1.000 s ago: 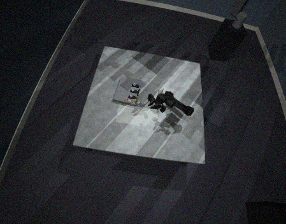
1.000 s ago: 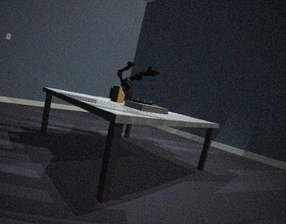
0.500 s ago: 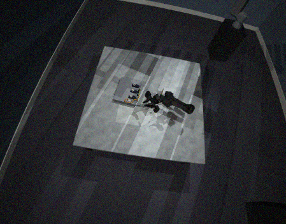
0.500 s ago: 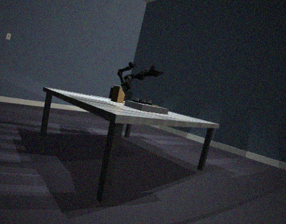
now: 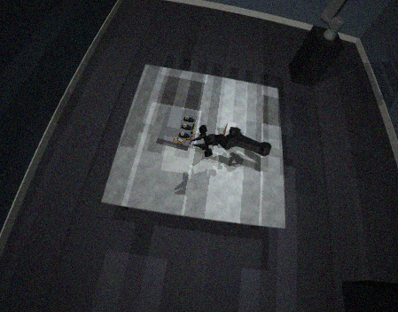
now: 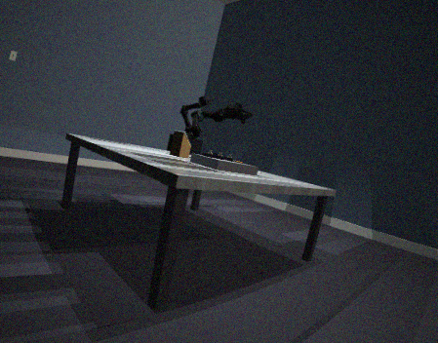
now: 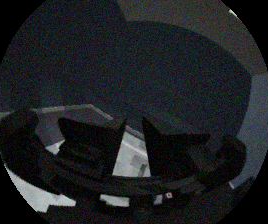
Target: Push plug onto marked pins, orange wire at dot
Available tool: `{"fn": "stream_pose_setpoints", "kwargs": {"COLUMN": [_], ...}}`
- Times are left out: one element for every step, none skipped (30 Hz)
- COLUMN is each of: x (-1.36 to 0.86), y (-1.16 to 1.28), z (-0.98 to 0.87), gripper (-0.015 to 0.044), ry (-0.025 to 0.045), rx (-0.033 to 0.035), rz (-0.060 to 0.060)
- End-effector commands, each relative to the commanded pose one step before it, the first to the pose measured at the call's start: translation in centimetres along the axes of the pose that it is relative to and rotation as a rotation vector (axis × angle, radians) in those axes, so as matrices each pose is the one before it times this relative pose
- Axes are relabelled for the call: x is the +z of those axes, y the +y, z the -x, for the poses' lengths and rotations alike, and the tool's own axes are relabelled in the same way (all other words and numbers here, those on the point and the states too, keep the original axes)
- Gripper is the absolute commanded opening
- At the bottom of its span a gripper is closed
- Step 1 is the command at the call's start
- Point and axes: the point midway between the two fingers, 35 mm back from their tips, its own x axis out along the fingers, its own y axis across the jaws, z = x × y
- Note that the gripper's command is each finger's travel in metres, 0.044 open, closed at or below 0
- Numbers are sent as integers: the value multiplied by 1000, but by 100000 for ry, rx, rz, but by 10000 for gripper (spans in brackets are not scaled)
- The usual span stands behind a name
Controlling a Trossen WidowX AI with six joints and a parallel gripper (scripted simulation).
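The grey holder (image 5: pixel 169 144) (image 6: pixel 233 165) lies on the table with several dark servo-like shapes on it, among them a dark servo (image 5: pixel 186 126). Thin orange wire (image 5: pixel 181 140) shows at the holder's near right corner. The plug, the pins, the coloured band and its dot are too small and dark to tell. My gripper (image 5: pixel 191 142) (image 7: pixel 135 116) is partly open, with a narrow empty gap between its fingertips. In the exterior view it is raised well above the holder. The wrist view shows neither plug nor holder clearly.
A tan block (image 6: pixel 183 146) stands upright on the table (image 5: pixel 145 191) (image 6: pixel 253 186) close to the arm's base. The arm reaches over the table from its base side. A dark pedestal (image 5: pixel 316 58) stands on the floor beyond the table. The room is dim and the pictures are grainy.
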Motion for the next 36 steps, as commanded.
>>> {"fn": "stream_pose_setpoints", "kwargs": {"x": [-1041,-265,-260,-263,-271,-269,-270,-271,-272,-282,-278,-273,-273,-285,-275,-274,-269,-265,-270,-258,-244,-245,-245,-242,-241,-238,-234,-234,-230,-229,-225,-221,-220,-216,-214,-210], "y": [-663,-58,-63,-58,-47,-37,-26,-15,-5,6,17,27,38,50,61,72,81,92,105,81,58,63,68,72,78,82,86,91,95,100,103,107,112,115,120,123], "z": [-771,-148,-148,-146,-147,-142,-141,-139,-137,-140,-136,-132,-130,-134,-129,-127,-124,-122,-123,-202,-265,-269,-272,-272,-275,-275,-274,-277,-277,-280,-279,-279,-282,-281,-284,-283], "gripper": [115,115,115,115,115,115,115,115,115,115,115,115,115,115,115,115,115,115,115,115,115,115,115,115,115,115,115,115,115,115,115,115,115,115,115,115], "ry": [4553,1178,1192,1225,1274,1286,1312,1337,1362,1433,1434,1434,1454,1544,1516,1535,1534,1544,1597,1687,1710,1716,1714,1690,1683,1655,1625,1612,1578,1561,1523,1483,1459,1415,1387,1339], "rx": [-4880,-814,-850,-840,-808,-768,-729,-691,-651,-631,-579,-529,-488,-470,-406,-362,-314,-269,-229,245,647,707,767,818,878,928,978,1039,1088,1149,1197,1244,1305,1350,1412,1455], "rz": [9044,2362,2280,2285,2304,2341,2364,2389,2416,2527,2517,2510,2540,2697,2649,2686,2692,2722,2831,2913,2903,2930,2946,2928,2942,2924,2905,2920,2901,2917,2898,2878,2894,2875,2893,2873]}}
